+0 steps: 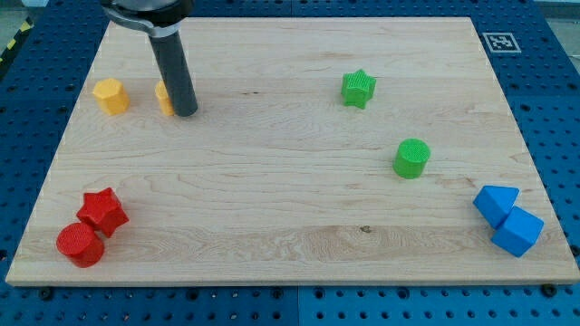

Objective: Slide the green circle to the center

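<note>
The green circle is a short green cylinder on the wooden board, right of the middle. A green star sits above and to its left. My tip is at the board's upper left, far from the green circle. It stands right next to a yellow block that the rod partly hides; I cannot make out that block's shape.
A yellow hexagon lies left of my tip. A red star and a red circle sit at the lower left. Two blue blocks sit at the lower right edge. A marker tag is at the upper right corner.
</note>
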You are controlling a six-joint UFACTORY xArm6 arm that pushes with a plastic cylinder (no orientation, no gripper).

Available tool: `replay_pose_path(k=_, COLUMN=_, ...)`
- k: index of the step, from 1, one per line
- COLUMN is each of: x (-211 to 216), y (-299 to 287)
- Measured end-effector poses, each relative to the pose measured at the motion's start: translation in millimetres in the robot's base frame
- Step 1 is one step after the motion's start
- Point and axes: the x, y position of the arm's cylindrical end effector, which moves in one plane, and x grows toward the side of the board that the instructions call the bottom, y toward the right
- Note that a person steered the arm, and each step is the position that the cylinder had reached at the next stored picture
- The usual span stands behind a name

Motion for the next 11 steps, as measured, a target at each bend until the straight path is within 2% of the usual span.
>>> replay_pose_path(k=4, x=10, y=-46)
replay_pose_path(k=5, x=25, y=-46)
replay_pose_path(k=7, x=87, y=33)
replay_pose_path(k=10, x=104, y=235)
replay_pose_path(k=11, x=107, y=235)
